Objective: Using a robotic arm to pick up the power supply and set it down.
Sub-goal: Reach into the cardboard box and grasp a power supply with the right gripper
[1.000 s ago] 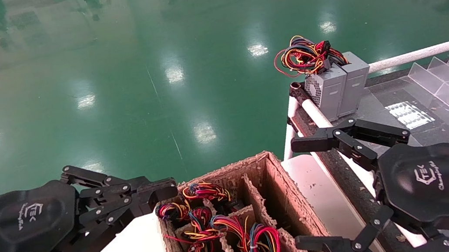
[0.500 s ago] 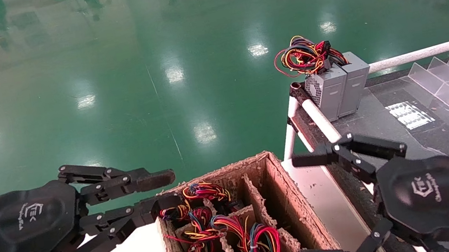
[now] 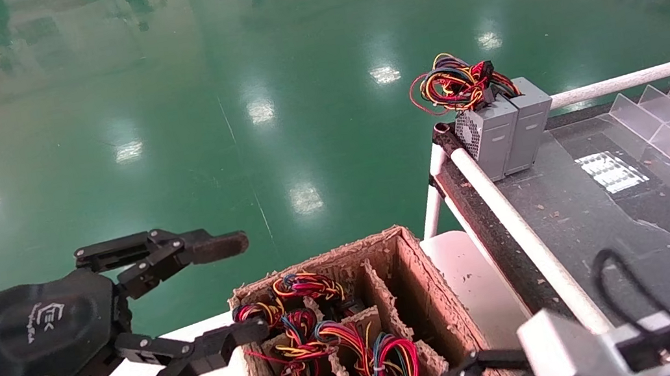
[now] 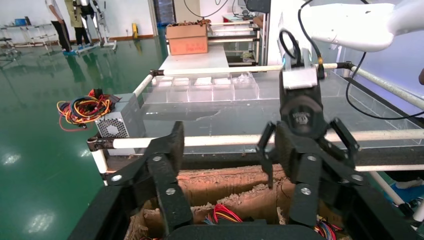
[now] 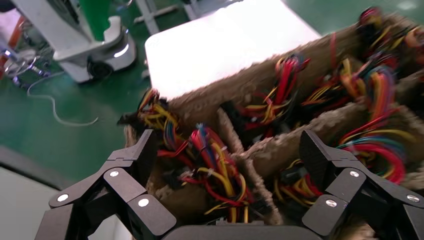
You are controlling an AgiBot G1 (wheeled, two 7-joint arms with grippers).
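The right gripper [image 5: 225, 165] is hanging over the box [image 3: 417, 281], low at the near right edge of the head view, and its fingers [image 5: 137, 155] are standing wide apart and holding nothing. In its wrist view the compartments under it are showing bundles of red, yellow and black wires [image 5: 215, 165]; the grey bodies below the wires are mostly hidden, so I cannot tell which supply [image 3: 392, 363] it is aiming at. The cardboard dividers are standing close around each unit.

The left gripper [image 3: 238, 290] is waiting beside the far left corner of the box, over its edge, and its fingers [image 3: 219, 247] are half open, still opening, and empty. Two more supplies [image 3: 504, 131] are standing upright, touching each other, at the far corner of the dark surface [image 3: 607, 215] on the right, with their wires [image 3: 454, 82] heaped on top.

I am judging that a supply is a stiff metal case, rather heavy for its size, with smooth sides that may slip. The wires are soft and springy; taking hold of them alone would probably let the body swing or fall. The better hold seems to be across the two flat sides of the case, below the wires, with the fingers going down between the case and the dividers. The wires may catch on the neighbouring bundles when the unit is lifted.
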